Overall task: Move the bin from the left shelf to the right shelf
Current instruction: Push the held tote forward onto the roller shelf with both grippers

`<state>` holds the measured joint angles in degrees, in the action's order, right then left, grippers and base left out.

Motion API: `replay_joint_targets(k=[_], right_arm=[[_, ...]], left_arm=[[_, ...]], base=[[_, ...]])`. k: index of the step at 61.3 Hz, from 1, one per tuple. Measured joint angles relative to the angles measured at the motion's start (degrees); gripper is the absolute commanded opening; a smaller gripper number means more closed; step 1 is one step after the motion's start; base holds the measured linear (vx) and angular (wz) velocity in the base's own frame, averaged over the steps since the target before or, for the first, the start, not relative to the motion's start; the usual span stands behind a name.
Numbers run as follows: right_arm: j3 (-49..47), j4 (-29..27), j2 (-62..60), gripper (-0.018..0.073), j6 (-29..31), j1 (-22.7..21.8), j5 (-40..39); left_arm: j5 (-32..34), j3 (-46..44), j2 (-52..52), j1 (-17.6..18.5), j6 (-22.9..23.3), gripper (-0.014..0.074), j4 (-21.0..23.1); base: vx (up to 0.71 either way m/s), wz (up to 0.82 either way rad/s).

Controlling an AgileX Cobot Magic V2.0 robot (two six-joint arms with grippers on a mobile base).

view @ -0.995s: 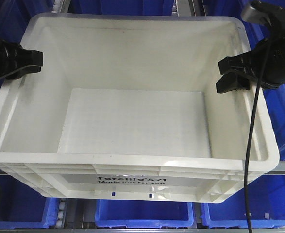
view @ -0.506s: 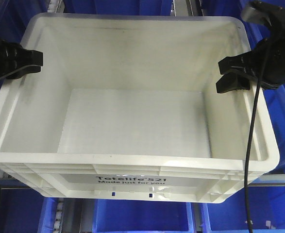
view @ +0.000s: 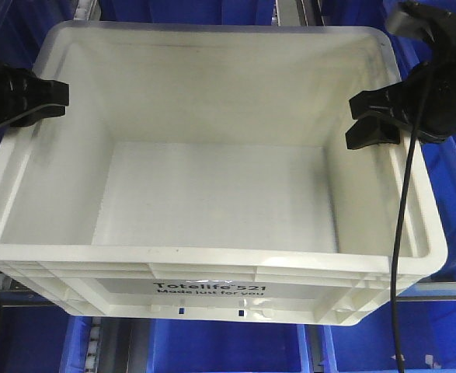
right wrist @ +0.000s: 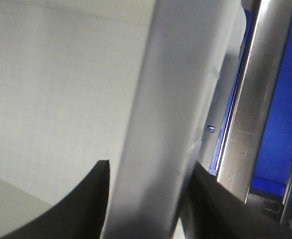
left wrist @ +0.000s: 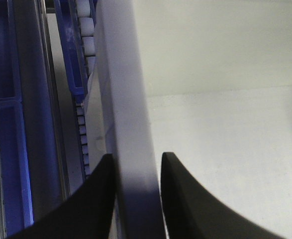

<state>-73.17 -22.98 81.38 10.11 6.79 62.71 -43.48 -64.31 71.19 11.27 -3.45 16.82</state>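
The bin [view: 212, 256], a large white crate with black "Totelife 521" print on its near side, fills the front view and is empty inside. My left gripper [view: 45, 101] is shut on its left rim and my right gripper [view: 374, 120] is shut on its right rim. In the left wrist view, the left gripper [left wrist: 137, 157] has one black finger on each side of the bin's wall [left wrist: 126, 89]. Seen from the right wrist, the right gripper [right wrist: 149, 164] pinches the bin's rim [right wrist: 185, 59] the same way.
Blue plastic bins [view: 228, 346] sit below and around the crate on the shelving. A metal shelf rail [view: 445, 289] runs under its near edge. A roller track [left wrist: 88, 45] and a blue bin edge lie left of the crate. Blue bins lie just right of it.
The crate and both grippers keep their place in the front view. The shelf rail and blue bins behind them have slid downward in the frame.
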Motion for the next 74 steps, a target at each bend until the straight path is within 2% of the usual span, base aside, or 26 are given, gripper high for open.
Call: replay_joint_targets(k=[74], right_arm=[[0.0, -0.1, 0.0, -0.0004, 0.2, 0.0, -1.2]], left_arm=[[1.1, 0.0, 0.0, 0.0, 0.0, -0.0005, 0.0]], base=[[0.0, 0.0]])
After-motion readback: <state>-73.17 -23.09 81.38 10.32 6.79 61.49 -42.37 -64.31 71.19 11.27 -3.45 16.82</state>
